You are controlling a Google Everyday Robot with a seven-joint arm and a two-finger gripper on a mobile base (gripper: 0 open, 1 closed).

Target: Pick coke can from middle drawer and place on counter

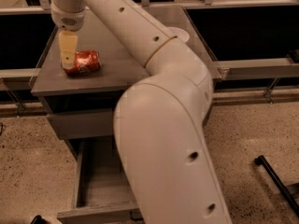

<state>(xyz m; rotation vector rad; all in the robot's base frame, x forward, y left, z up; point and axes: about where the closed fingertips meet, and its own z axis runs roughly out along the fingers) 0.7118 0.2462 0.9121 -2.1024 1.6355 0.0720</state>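
The task looks to be at its closing step: the coke can [87, 62] is already out of the middle drawer [96, 183], which stands pulled open and bare at about 7 o'clock in the view, and it lies on the counter [117, 66] up at 10 o'clock, near the left front corner of that surface. The gripper [68, 63] hangs at a slant over the counter at the can's left end, touching or overlapping it as seen from here. It is open and has already let go of the can. The can is on its side, not upright. Its long axis runs roughly from 8 o'clock to 2 o'clock across the counter, with the left end tucked by the gripper and the right end pointing toward the white bowl [180, 34] at the far right of the counter. Which end is the top I cannot make out. As I judge it, the next move calls for a straight lift of the gripper. It should go gently, since a can lying on its round side may roll toward the near edge if nudged.
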